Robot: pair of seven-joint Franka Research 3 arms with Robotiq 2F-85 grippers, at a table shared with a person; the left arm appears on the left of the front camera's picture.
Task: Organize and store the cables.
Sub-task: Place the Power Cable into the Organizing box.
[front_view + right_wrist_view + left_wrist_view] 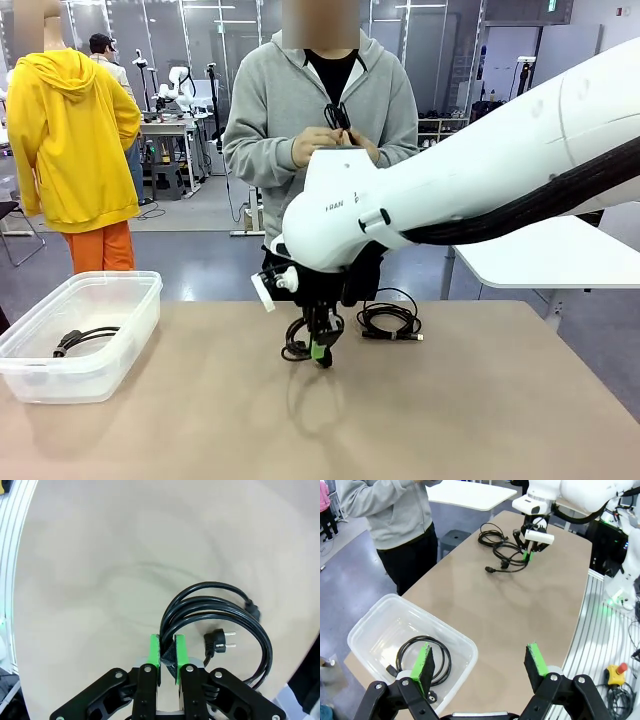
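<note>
Coiled black cable sits mid-table, pinched tight by the right gripper; second black coil lies at its 2 o'clock; third coil is in the clear plastic bin at 9 o'clock; left gripper gapes wide, empty.

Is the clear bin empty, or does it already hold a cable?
Not empty: one coiled black cable lies inside the clear bin.

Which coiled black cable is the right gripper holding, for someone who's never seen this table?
On the tan table, skip the clear plastic bin at the left end and look mid-table under the white right arm. The coiled black cable there is clamped in the right gripper; the neighbouring black coil, nearer the person, lies free.
</note>
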